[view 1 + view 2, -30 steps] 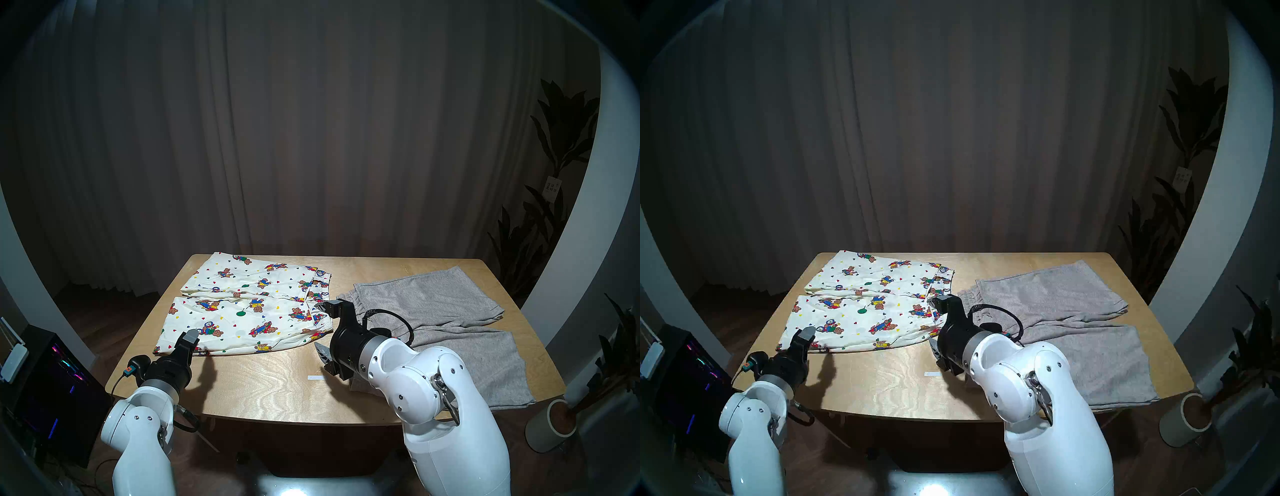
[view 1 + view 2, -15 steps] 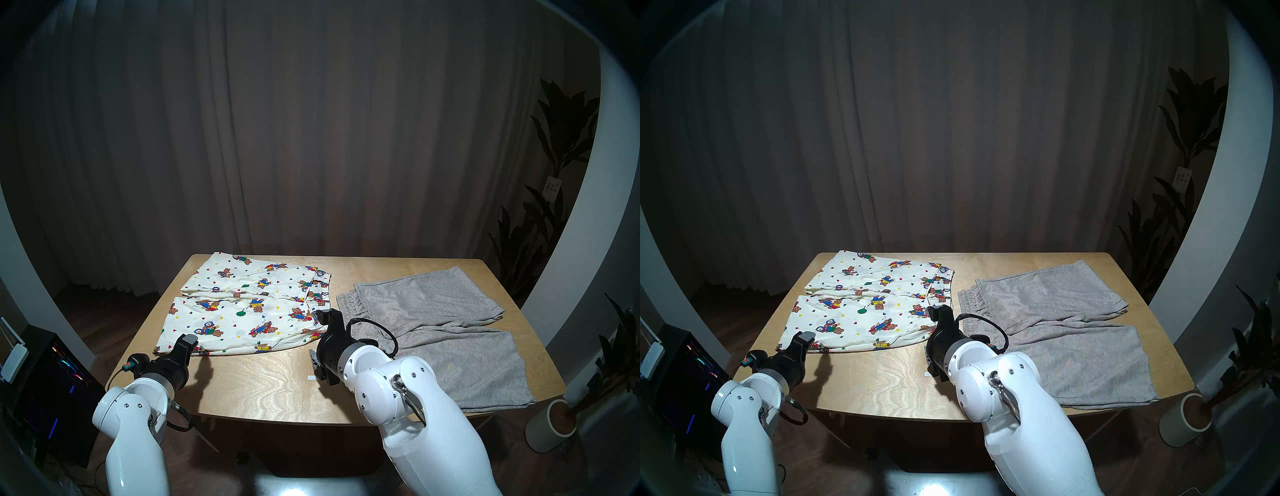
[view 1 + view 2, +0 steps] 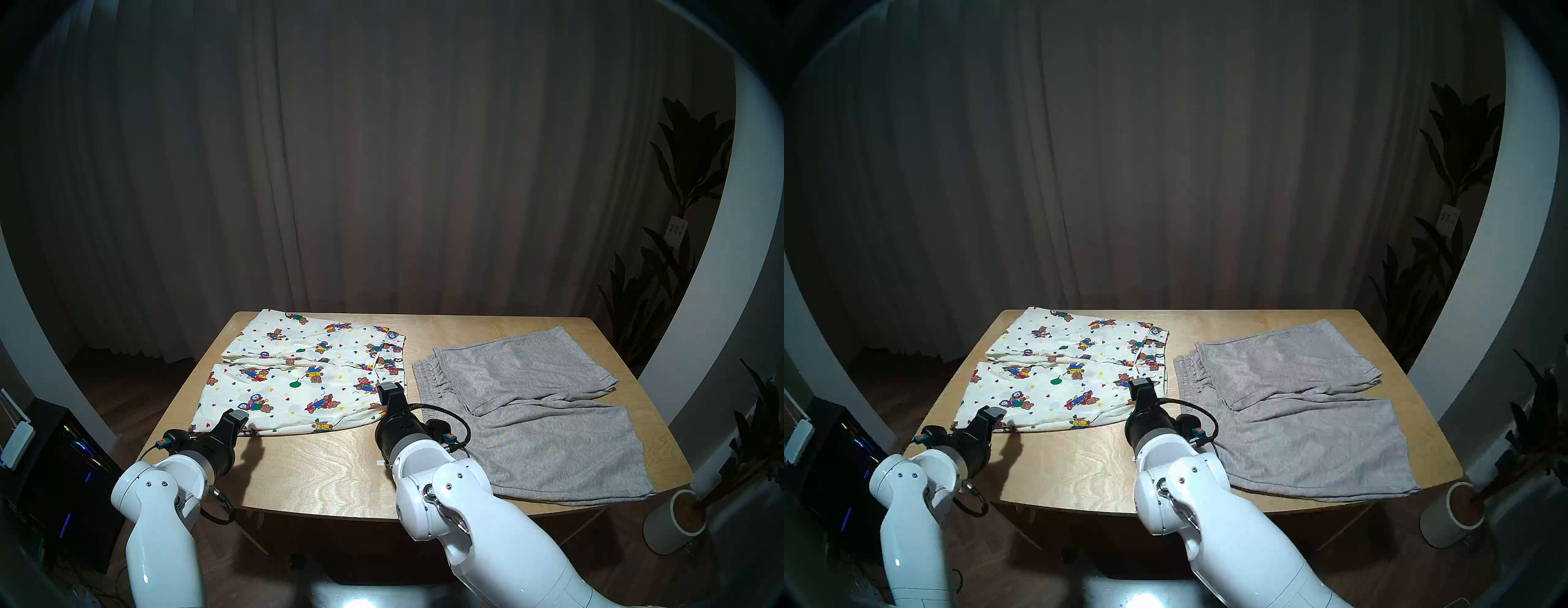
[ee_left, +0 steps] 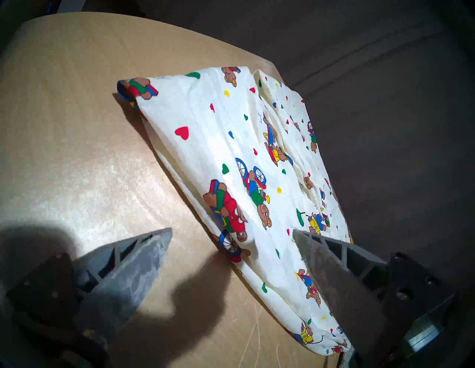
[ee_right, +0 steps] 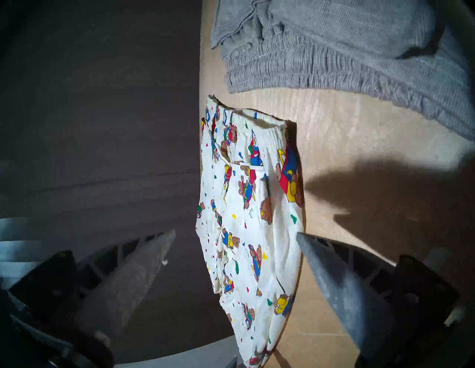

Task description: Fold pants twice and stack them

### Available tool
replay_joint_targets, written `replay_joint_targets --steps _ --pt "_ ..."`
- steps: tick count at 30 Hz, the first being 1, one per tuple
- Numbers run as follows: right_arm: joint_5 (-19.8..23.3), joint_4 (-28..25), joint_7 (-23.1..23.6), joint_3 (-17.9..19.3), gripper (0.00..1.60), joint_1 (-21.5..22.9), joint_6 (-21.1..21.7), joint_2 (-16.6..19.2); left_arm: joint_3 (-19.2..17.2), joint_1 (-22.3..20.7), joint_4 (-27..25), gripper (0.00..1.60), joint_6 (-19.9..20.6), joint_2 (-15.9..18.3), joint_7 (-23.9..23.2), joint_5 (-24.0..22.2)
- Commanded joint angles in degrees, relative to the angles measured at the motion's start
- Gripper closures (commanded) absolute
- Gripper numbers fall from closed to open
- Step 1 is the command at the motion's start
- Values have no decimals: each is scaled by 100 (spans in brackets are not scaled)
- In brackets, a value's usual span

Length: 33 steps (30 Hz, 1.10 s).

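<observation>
Head view: bear-print cotton shorts (image 3: 297, 382), ribbed grey knit shorts (image 3: 543, 407) flat; both jaws apparently wide, empty.

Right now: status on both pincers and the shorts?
Left pincer open, right pincer open, both empty at bear-print shorts' near edge. Both pairs flat, unfolded; grey shorts alongside. Nothing in the way.

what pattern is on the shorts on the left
Cream shorts printed with teddy bears and small coloured hearts; clearest in the left wrist view.

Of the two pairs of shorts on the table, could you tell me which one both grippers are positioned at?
The cream teddy-bear shorts on the table's left half; the plain grey shorts lie apart, to their right.
</observation>
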Motion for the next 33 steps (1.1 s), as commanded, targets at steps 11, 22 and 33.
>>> replay_joint_targets --steps 11,22,33 --pt "578 -641 -1082 -13 0 359 -592 -110 92 -161 -699 0 102 -150 648 -155" --pt "257 -351 -1593 -232 0 708 -561 -12 346 -494 -751 0 43 -54 1755 -506" --pt "-96 315 -901 -495 0 769 -558 -59 403 -814 -547 0 164 22 2280 -724"
